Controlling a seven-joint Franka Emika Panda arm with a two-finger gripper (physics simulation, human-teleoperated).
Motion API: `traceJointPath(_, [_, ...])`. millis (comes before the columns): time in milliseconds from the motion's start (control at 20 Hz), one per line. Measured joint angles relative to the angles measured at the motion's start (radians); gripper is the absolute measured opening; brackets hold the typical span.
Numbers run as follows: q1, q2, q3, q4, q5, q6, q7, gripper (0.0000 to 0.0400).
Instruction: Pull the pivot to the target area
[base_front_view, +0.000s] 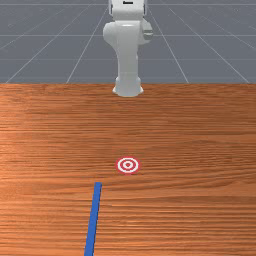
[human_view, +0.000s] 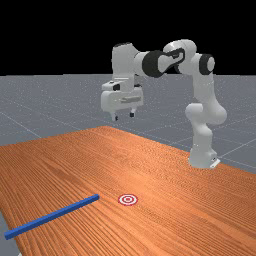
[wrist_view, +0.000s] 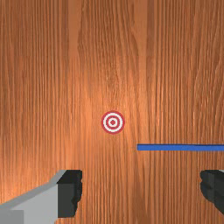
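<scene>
High above the table in the far view, my gripper (human_view: 124, 117) is open, fingers pointing down. In the wrist view the gripper (wrist_view: 142, 191) has its fingers wide apart with nothing held between them. A long, thin blue bar (base_front_view: 93, 215) lies flat on the wood in the front view, left of the round red-and-white target (base_front_view: 128, 165); its end nearer the arm stops short of the target. The far view has the same bar (human_view: 52, 216) to the left of the target (human_view: 128, 200), not touching it. No separate pivot piece can be made out.
The arm's base (human_view: 202, 157) stands on the table's far side, behind the target as the front view looks. The wooden table (base_front_view: 200, 130) spreads around the bar and target. In the far view, the bar's outer end lies close to the table's left edge.
</scene>
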Motion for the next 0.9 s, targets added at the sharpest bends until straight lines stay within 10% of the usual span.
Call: traceJointPath(900, [-0.01,-0.029,0.006,-0.045,0.06,0.017,-0.027,0.04])
